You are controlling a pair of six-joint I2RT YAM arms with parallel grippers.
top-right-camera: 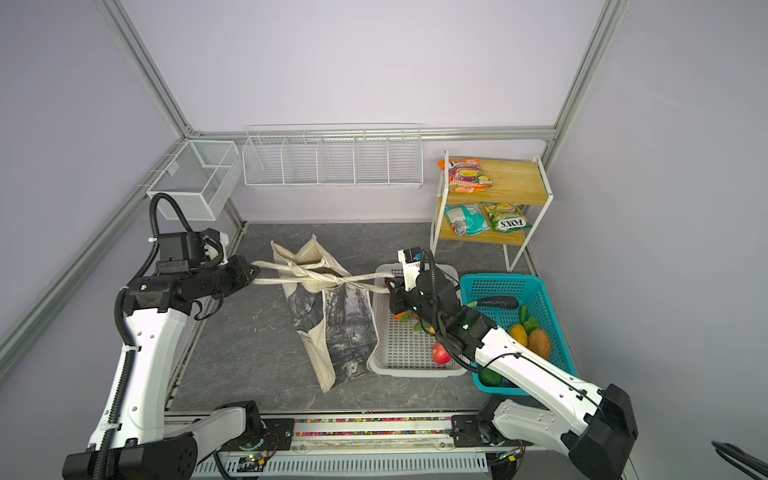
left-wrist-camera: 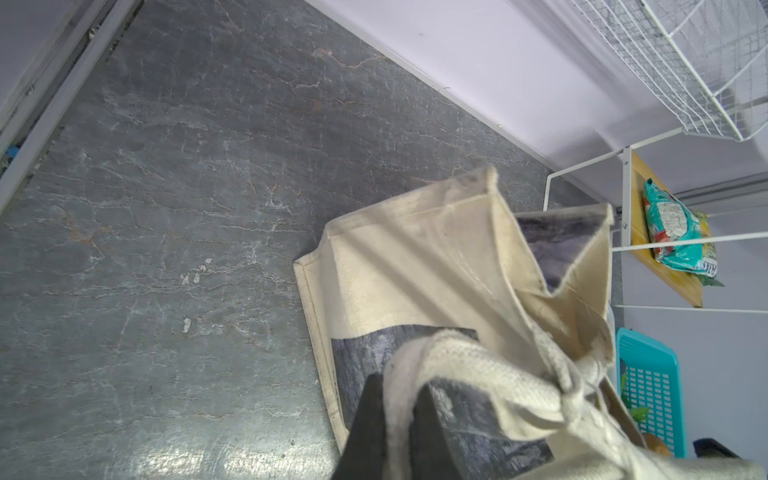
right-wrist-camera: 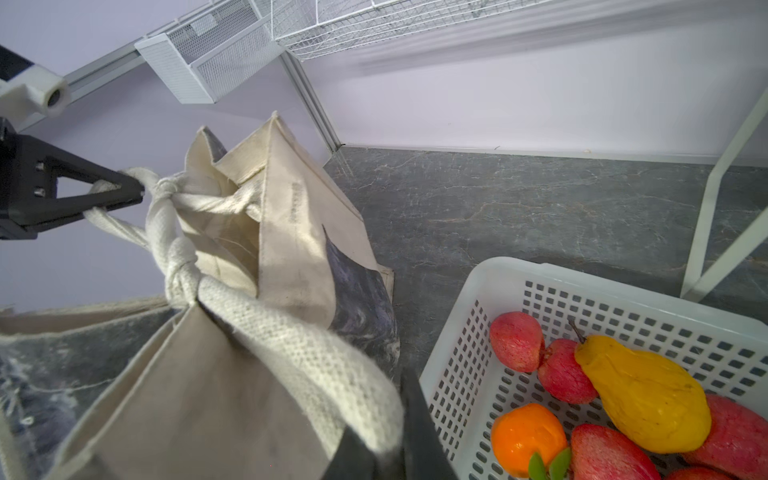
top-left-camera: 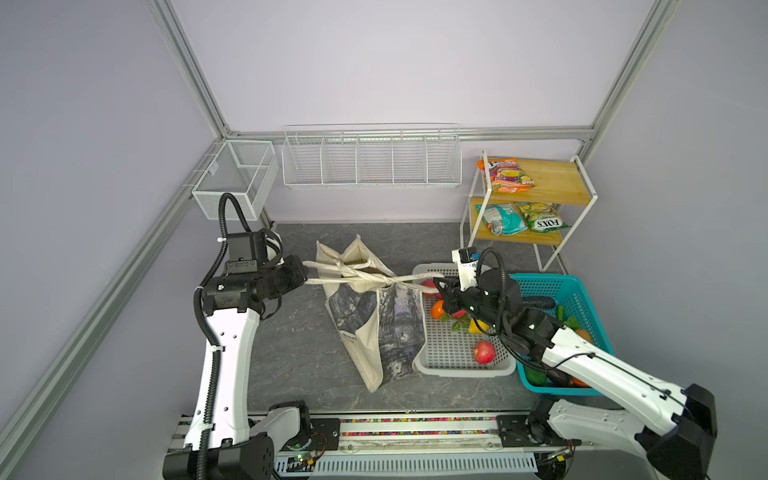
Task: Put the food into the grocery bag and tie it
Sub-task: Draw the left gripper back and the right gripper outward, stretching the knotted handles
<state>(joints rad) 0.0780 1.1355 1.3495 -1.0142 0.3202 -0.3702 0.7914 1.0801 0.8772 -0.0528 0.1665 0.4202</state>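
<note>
The bag (top-left-camera: 376, 332) is upright, mouth at the top. Its knotted straps (top-left-camera: 385, 281) stretch crosswise. The left gripper (top-left-camera: 305, 274) and right gripper (top-left-camera: 437, 286) each clamp a strap end.

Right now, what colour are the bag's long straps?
Cream, with a coarse woven texture. The straps show best in the right wrist view.

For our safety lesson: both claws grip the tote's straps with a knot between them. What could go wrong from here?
1. The left claw pinches its strap only at the tips; a harder pull might let it slip.
2. The right claw hangs over the white basket; a swing might knock it.
3. An apple and other fruit lie in that basket; tightening the knot may shut the grocery bag without them.
</note>
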